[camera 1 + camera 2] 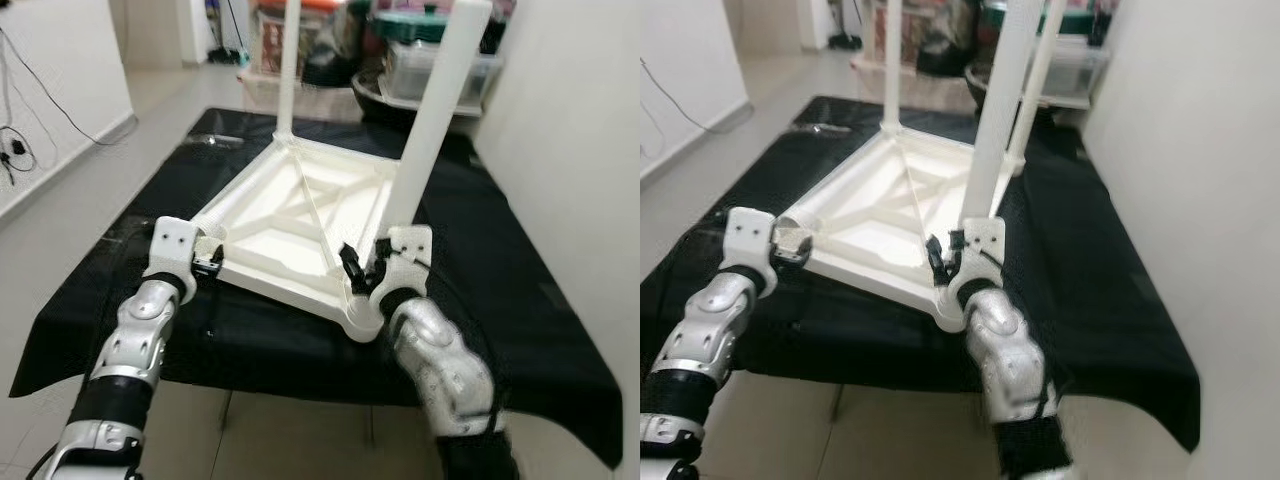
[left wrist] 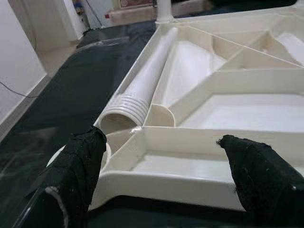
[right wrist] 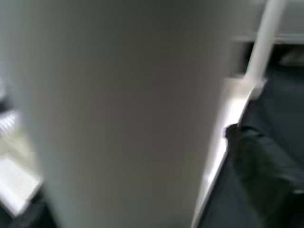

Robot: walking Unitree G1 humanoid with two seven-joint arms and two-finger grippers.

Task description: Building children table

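Both arms reach forward; left gripper gapes at the tabletop edge; right gripper is at a leg.

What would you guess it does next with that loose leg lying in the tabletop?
Probably the left gripper closes on the loose leg, to lift it toward the empty corner socket: its jaws are open at that corner, while the right gripper is at an upright leg.

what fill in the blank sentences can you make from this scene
1. The white tabletop lies upside down on a ____ cloth.
2. A loose leg lies inside the tabletop near the ____ gripper.
3. The right gripper is at the base of an ____ leg.

Missing words: black; left; upright
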